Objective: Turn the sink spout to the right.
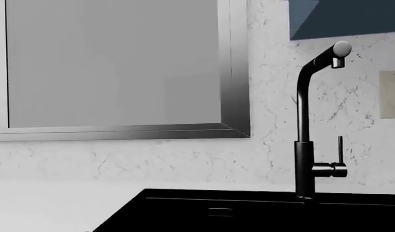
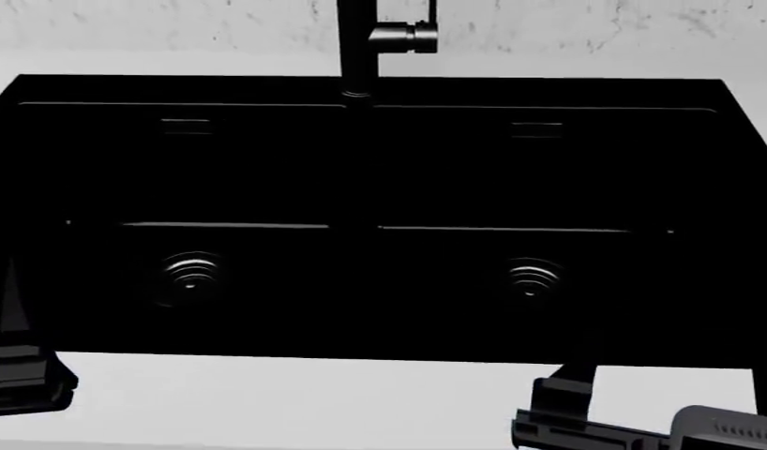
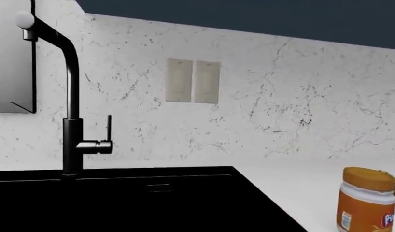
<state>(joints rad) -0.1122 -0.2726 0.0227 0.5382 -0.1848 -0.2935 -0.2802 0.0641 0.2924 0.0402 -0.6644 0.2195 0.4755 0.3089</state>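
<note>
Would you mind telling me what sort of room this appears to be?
Probably a kitchen: a black double-basin sink, a tall matte-black faucet spout against marbled white backsplash, and an orange-lidded jar on the counter.

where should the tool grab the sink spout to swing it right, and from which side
Probably the angled top arm of the sink spout, just behind its outlet, coming from the front over the sink. That arm sticks out sideways, giving leverage. Stay off the short side lever.

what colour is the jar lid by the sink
Orange, on the jar; clearest in the right wrist view.
</note>
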